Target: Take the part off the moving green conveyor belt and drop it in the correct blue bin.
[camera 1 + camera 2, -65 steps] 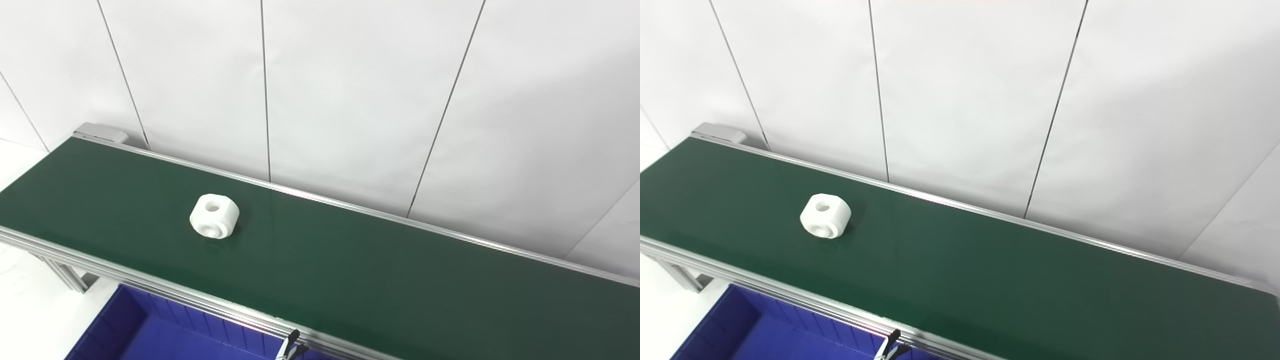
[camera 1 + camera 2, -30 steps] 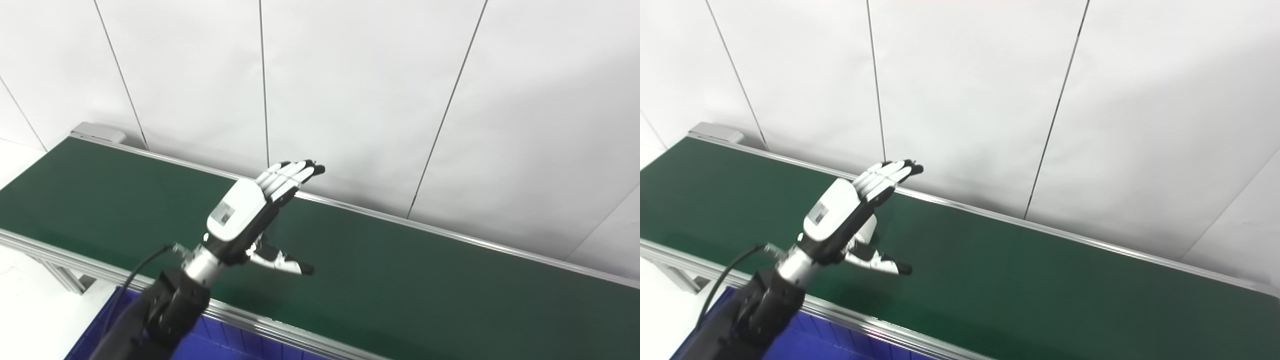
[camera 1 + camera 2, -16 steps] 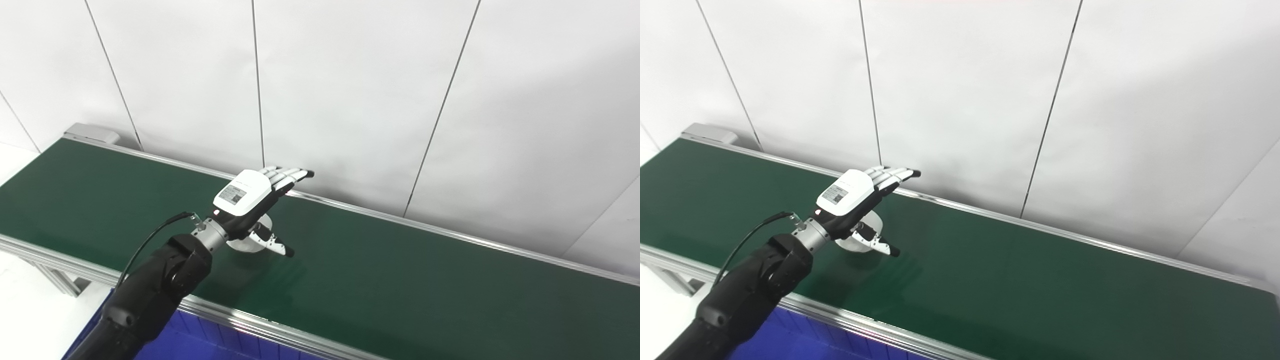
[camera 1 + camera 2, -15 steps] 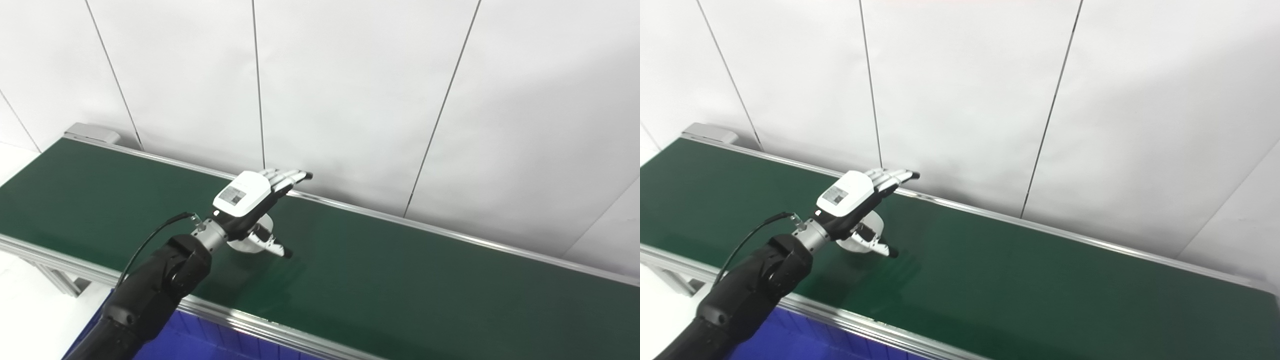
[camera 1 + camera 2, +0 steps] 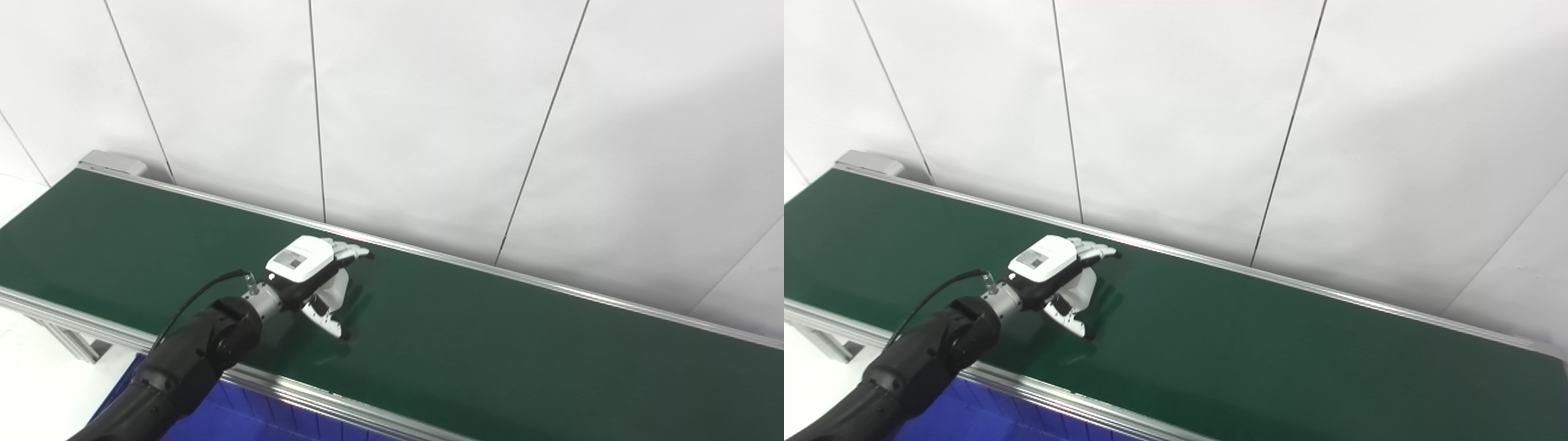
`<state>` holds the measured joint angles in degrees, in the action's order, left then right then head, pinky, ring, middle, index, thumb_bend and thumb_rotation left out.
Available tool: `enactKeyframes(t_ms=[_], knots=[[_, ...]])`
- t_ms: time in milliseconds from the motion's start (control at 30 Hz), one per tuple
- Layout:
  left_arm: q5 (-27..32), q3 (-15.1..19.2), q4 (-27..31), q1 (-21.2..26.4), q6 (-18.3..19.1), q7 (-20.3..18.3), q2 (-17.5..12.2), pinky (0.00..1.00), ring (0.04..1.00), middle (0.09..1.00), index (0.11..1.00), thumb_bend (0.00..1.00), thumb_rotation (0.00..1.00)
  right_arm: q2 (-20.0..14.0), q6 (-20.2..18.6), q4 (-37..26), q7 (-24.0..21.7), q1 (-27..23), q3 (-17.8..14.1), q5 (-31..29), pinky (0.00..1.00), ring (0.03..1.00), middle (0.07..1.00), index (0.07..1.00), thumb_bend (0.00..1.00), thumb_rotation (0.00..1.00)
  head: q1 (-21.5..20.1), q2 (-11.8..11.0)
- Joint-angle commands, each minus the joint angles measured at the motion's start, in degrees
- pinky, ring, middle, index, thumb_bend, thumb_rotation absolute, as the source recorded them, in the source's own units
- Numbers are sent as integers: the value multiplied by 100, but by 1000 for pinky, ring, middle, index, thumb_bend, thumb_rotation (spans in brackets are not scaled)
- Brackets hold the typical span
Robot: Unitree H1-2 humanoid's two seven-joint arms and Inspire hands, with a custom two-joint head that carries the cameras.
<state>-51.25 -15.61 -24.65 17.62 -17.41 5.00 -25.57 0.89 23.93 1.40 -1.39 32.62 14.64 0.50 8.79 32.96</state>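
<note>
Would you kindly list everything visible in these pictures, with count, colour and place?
conveyor belt: one, dark green with silver side rails, running from the far left to the near right.
part: one, white, on the belt under the left hand, mostly hidden by it.
bin: one in view, blue, below the near rail at the bottom left, only partly visible.
wall panels: white with thin dark seams, behind the belt.
left hand: one, white and black on a black arm, low over the part, fingers over it and thumb beside it; whether it grips the part cannot be told.
right hand: not in view.
</note>
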Motion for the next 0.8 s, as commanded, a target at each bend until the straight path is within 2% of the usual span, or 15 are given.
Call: enactKeyframes(t_ms=[0,67,200,233,267,300,400,500,700,767], knots=[[-161,-38,-33,241,178,237,-191,822,818,828,799,1000,177,36,299,-195,-80,72,39,-42,1000,1000,1000,1000,683,983,-7,27],[-181,-104,-134,299,171,324,-203,786,785,789,755,1000,129,32,299,-205,-100,84,44,-54,1000,1000,1000,1000,680,985,-8,34],[-41,-192,-271,388,158,357,-197,513,553,600,587,993,12,38,299,-244,-106,108,53,-63,1000,1000,1000,1000,686,993,1,49],[14,-204,-291,405,128,342,-195,491,531,583,573,990,6,39,299,-249,-100,110,55,-55,1000,1000,1000,1000,686,994,1,59],[58,-216,-302,417,108,331,-198,429,470,527,522,715,2,39,299,-252,-94,112,57,-47,1000,1000,1000,1000,687,998,-4,65],[98,-229,-305,431,103,301,-201,378,435,512,502,578,0,40,299,-257,-88,114,61,-38,1000,1000,1000,1000,686,1000,-7,66],[126,-260,-319,452,59,359,-223,330,406,509,504,514,0,49,299,-262,-97,117,66,-52,1000,1000,1000,1000,677,1000,-14,68],[38,-307,-388,487,32,510,-252,357,409,508,501,503,0,47,298,-274,-89,127,74,-36,1000,1000,1000,1000,680,1000,-14,71],[38,-374,-172,514,268,155,-371,396,428,510,491,503,0,56,298,-292,-91,137,86,-52,1000,1000,1000,1000,680,1000,-22,92],[73,-388,-175,522,256,147,-404,403,436,515,481,503,0,57,298,-284,-109,140,86,-84,1000,1000,1000,1000,684,1000,-23,95]])
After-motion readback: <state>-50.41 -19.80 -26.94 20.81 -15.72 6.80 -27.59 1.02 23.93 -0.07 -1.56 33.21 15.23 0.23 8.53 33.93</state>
